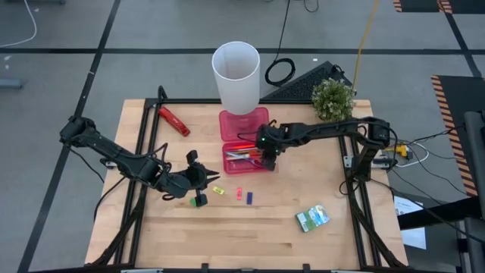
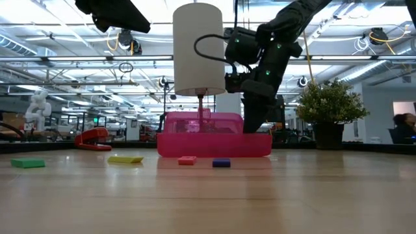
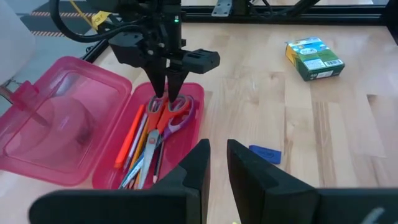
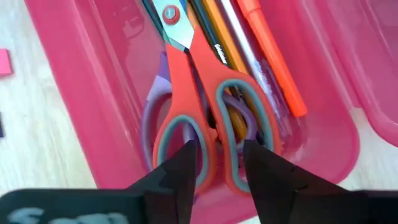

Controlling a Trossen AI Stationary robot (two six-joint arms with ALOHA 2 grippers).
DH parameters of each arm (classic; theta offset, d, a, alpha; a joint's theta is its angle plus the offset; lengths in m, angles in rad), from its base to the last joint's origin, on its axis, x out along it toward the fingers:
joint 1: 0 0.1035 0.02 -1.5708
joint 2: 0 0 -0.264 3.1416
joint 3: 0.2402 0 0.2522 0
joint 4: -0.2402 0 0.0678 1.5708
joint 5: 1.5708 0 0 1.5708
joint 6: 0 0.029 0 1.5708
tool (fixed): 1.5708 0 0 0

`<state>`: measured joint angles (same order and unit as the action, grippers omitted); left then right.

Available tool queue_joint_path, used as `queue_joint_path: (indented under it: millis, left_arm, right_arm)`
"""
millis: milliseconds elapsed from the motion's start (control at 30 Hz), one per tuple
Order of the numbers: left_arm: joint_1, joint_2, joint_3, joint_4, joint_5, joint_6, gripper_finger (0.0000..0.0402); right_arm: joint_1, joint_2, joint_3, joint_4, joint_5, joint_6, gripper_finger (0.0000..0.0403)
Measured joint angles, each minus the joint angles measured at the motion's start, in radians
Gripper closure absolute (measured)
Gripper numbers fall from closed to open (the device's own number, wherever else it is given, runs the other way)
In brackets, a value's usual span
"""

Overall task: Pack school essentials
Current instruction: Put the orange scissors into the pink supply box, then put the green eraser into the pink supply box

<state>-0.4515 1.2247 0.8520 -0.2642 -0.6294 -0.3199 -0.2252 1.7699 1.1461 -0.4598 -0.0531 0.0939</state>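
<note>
Half packed I'd say: scissors (image 4: 208, 124) and pens (image 3: 134, 146) sit in the pink case (image 1: 246, 158) under the right end effector (image 1: 267, 161), fingers narrowly apart and empty, while erasers (image 1: 218, 190) and the green-white packet (image 1: 312, 218) wait on the surface (image 1: 258, 243).

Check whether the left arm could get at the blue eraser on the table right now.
Probably yes. The left tool hangs nearly closed beside the row of erasers, and the blue eraser lies on bare wood with nothing standing between them. The right tool is over the pink case, out of that path.
</note>
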Motion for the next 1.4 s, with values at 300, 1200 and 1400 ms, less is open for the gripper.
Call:
queue_joint_path:
  millis: [300, 1200, 1400]
  left_arm:
    - [-0.012, 0.000, 0.000, -0.003, 0.002, -0.015, 0.0344]
    - [-0.151, 0.219, -0.002, -0.441, 0.429, -0.087, 0.0157]
    - [-0.092, 0.242, 0.000, -0.438, 0.475, 0.110, 0.0175]
  right_arm:
    - [0.038, -0.054, -0.001, 0.015, 0.000, 0.016, 0.0242]
    - [0.578, -0.600, -0.365, 0.117, 0.081, 0.233, 0.0241]
    - [0.595, -0.652, -0.377, 0.107, 0.082, 0.261, 0.0242]
